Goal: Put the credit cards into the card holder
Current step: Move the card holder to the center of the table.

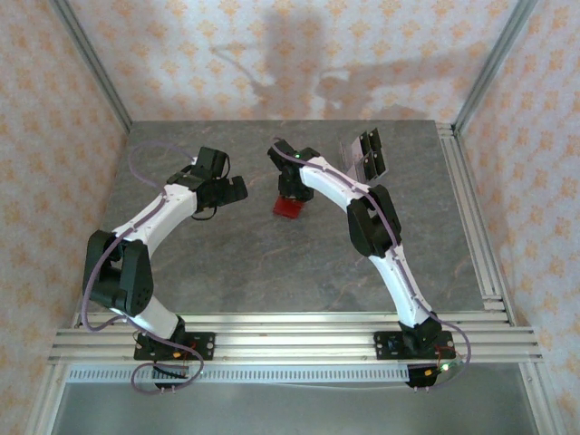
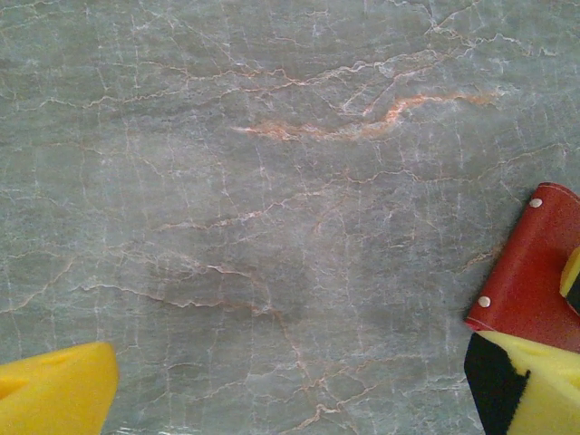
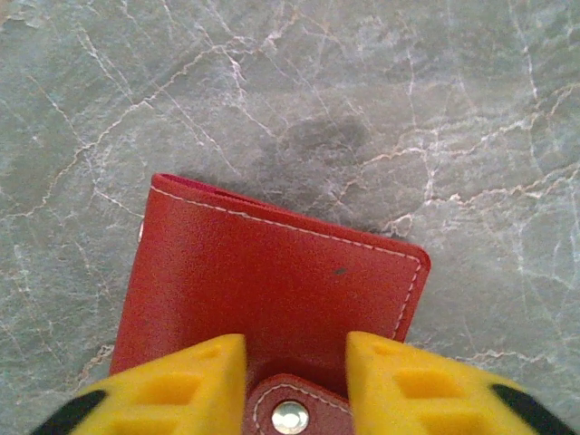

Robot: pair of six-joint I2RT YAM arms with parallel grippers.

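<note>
On my left, the left arm (image 1: 154,213) rises from the near rail (image 1: 290,340) and folds at an elbow out toward the table's left edge. Its white forearm then runs up and right toward the middle of the grey marble table (image 1: 227,272). The left gripper (image 1: 227,188) sits over bare stone with its jaws spread wide. Through its wrist camera I see one yellow fingertip in each bottom corner. The red card holder (image 2: 526,272) lies flat at the right edge of that view, near the right-hand fingertip.

At centre table, the right gripper (image 1: 290,181) points straight down over the card holder. In its wrist view the wallet is folded, and the yellow fingers (image 3: 181,385) stand narrowed on either side of the snap tab (image 3: 290,412). I cannot tell whether they actually pinch it.

Behind it, the right arm (image 1: 381,245) climbs from the rail, leans up and left, bends at a dark elbow, and reaches leftward to the wallet.

Far right, the credit cards (image 1: 362,156) sit near the table's back edge, well apart from both grippers.
</note>
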